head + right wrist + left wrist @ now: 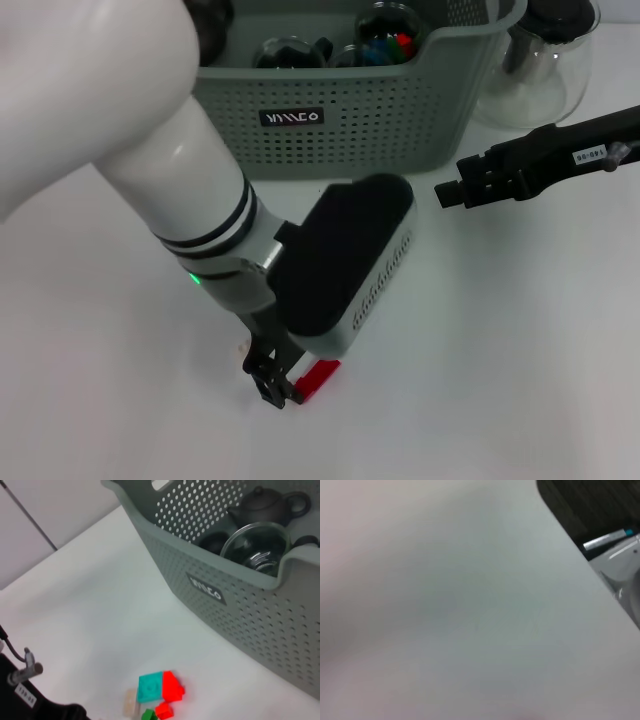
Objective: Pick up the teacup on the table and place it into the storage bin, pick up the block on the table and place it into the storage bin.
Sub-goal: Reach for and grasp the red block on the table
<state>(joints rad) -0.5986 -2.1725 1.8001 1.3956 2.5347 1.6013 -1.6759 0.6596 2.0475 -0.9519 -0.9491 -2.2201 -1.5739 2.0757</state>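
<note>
Block [320,378] beside left gripper [272,378].

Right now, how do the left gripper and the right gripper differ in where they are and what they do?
The left gripper is low at the table, right at the red block; the right gripper hangs above the table in front of the storage bin, away from any block. The left arm points steeply down; the right arm slants down less steeply. Both grippers are black.
</note>
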